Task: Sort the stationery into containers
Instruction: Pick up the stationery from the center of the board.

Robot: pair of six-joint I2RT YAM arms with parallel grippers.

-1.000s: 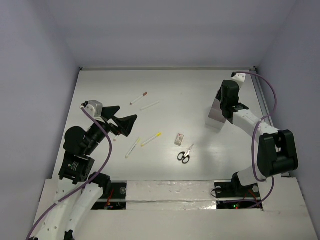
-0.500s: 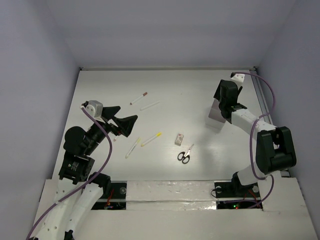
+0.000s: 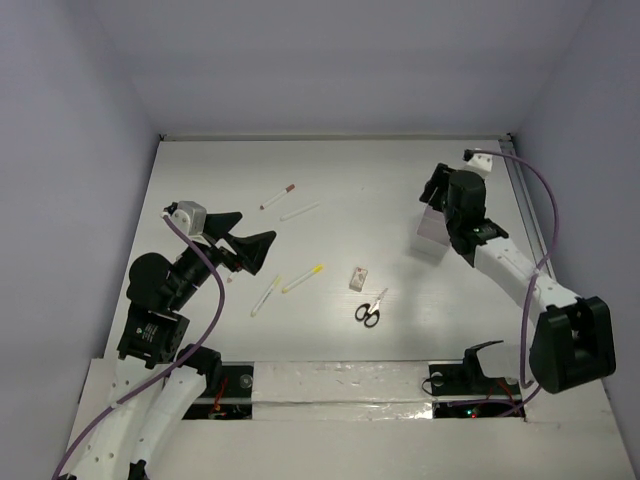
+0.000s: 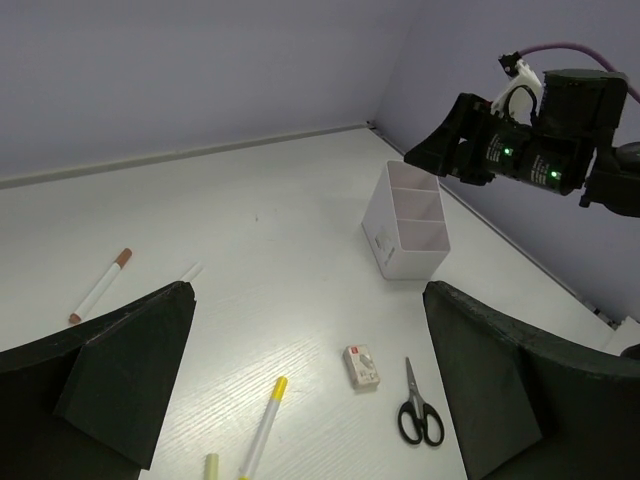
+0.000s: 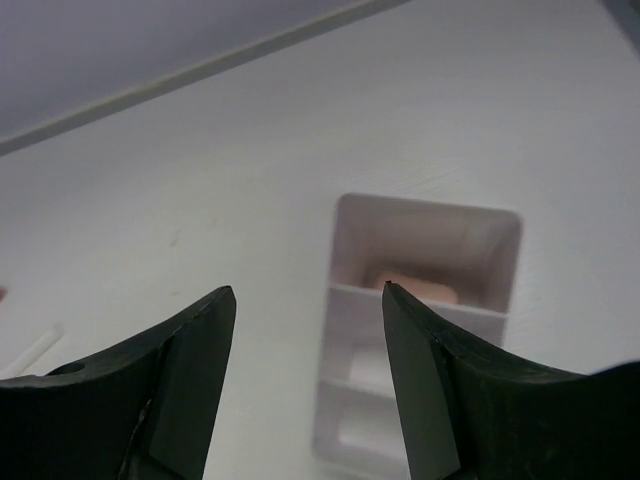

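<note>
Container: a white three-compartment pen box [image 3: 431, 236] stands upright on the bench [image 3: 380, 170], over toward the right arm's side.
Inside the container: from the right wrist, a pale pinkish lump [image 5: 416, 288] lies in the end compartment farthest from that camera. I cannot tell what it is.
Right hand: the right hand [image 3: 433, 187] is spread open with nothing between its fingers. It hangs just above the far end of the container and, as far as I can see, does not touch it.
Left hand: the left hand [image 3: 256, 226] is splayed wide and grips nothing. It is raised off the bench, well apart from the container on its left.
Scissors: black-handled scissors [image 3: 370, 308] lie flat and closed, left of the container and nearer the arm bases.
Eraser: a small whitish block [image 3: 358, 278] lies just beside the scissors' tips, left of the container.
Yellow-tipped pen: it [image 3: 303, 278] lies farther left of the container than the eraser, with a second pale pen [image 3: 265, 295] near it.
Red-capped pen: it [image 3: 277, 196] lies well to the container's left, toward the back wall.
White pen: it [image 3: 300, 211] lies close beside the red-capped pen, on the side toward the container.
</note>
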